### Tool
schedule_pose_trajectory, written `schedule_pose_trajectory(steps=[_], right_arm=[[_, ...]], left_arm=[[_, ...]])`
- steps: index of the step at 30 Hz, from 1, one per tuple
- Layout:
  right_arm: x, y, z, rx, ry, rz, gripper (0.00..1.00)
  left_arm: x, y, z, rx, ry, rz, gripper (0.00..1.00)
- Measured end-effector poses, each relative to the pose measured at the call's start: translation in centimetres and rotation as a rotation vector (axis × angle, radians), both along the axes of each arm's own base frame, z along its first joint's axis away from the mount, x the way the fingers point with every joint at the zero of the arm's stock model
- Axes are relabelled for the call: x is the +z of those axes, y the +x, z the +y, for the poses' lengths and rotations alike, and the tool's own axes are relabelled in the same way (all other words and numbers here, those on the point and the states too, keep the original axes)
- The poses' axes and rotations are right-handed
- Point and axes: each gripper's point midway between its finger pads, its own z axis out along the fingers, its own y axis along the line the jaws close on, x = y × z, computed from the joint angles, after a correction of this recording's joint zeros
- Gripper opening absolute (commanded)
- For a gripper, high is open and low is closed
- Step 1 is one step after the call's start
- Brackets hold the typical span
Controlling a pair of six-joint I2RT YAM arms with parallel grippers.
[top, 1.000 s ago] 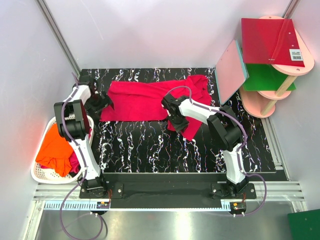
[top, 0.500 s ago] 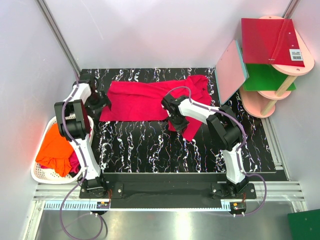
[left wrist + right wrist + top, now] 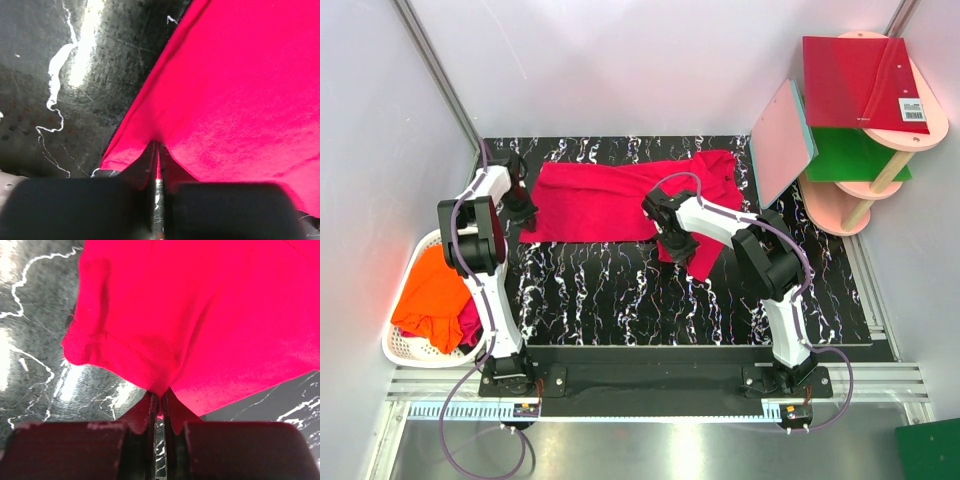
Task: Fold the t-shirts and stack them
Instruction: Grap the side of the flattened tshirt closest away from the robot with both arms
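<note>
A crimson t-shirt [image 3: 610,200] lies spread across the back of the black marbled table [image 3: 620,300], one part hanging toward the front on the right. My left gripper [image 3: 523,212] is at its left edge, jaws shut on a pinch of the hem [image 3: 157,150]. At the shirt's lower middle edge, my right gripper [image 3: 672,243] is also shut, and the cloth [image 3: 200,315] bunches into its jaws [image 3: 160,396]. An orange t-shirt [image 3: 430,295] lies in the white basket [image 3: 395,350] over a bit of crimson cloth [image 3: 468,325].
A pink board with a teal edge [image 3: 783,143] leans at the table's back right corner. Red [image 3: 855,80] and green [image 3: 850,155] boards sit on a pink shelf rack beyond it. White walls close in on the left and back.
My left gripper has moved in to the shirt's left edge and closed on it. The right gripper has tightened on the cloth where it was.
</note>
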Motion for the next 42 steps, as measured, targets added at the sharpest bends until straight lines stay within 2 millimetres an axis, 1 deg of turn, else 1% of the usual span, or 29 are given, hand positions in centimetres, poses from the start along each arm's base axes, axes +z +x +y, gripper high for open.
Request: schedule_pose_trajectory(steps=[1,2,4,7,10,13,14,17,18,20,23,24,25,26,27,28,36,42], right_arm=[[0.0,0.0,-0.1,0.0,-0.006,0.0,0.08],[0.1,0.0,-0.2,0.0,-0.011,-0.001,0.08],[0.3,0.1,-0.3,0.0,-0.016,-0.005,0.08],[1.1,0.4,-0.4,0.002,-0.024,-0.023,0.08],[2.1,0.8,-0.5,0.005,-0.023,-0.048,0.07],[2.8,1.3,-0.3,0.005,-0.017,-0.07,0.07],[2.9,1.5,-0.3,0.005,-0.019,-0.077,0.07],[3.0,1.6,-0.3,0.006,-0.024,-0.08,0.07],[3.1,1.6,-0.4,0.007,-0.025,-0.081,0.07],[3.1,1.6,-0.4,0.006,-0.026,-0.081,0.07],[3.1,1.7,-0.4,0.004,-0.025,-0.082,0.07],[3.1,1.7,-0.5,0.002,-0.025,-0.082,0.07],[3.1,1.8,-0.6,0.001,-0.025,-0.082,0.07],[3.1,1.8,-0.7,-0.002,-0.026,-0.082,0.07],[3.2,1.9,-0.8,-0.005,-0.025,-0.082,0.07],[3.2,2.0,-0.8,-0.008,-0.025,-0.082,0.07],[3.4,2.5,-1.1,-0.02,-0.022,-0.089,0.07],[3.5,2.8,-1.5,-0.018,-0.032,-0.099,0.07]], left_arm=[[0.0,0.0,0.0,-0.006,0.0,0.001,0.7],[0.1,-0.1,0.0,-0.013,0.001,0.004,0.75],[0.4,-0.1,0.0,-0.009,0.0,0.006,0.81],[1.0,0.3,0.2,-0.014,0.008,-0.005,0.82],[1.4,0.2,0.7,-0.01,0.041,0.006,0.81],[2.0,-0.2,1.4,-0.007,0.077,0.025,0.75],[2.1,-0.2,1.6,-0.006,0.086,0.028,0.7],[2.2,-0.4,1.9,-0.01,0.103,0.046,0.63],[2.1,-0.4,1.9,-0.009,0.105,0.05,0.59],[1.4,-0.6,1.8,-0.011,0.104,0.072,0.58],[-0.1,-1.5,1.6,-0.02,0.096,0.13,0.59],[-0.1,-1.6,1.4,-0.023,0.09,0.141,0.59],[-0.1,-1.6,1.3,-0.026,0.094,0.142,0.55],[-0.2,-1.7,1.2,-0.03,0.095,0.145,0.46],[-0.2,-1.7,1.0,-0.033,0.096,0.148,0.31],[-0.2,-1.7,0.8,-0.035,0.096,0.15,0.0],[0.0,-1.8,0.2,-0.057,0.099,0.164,0.0],[0.6,-1.1,-0.1,-0.045,0.079,0.141,0.0]])
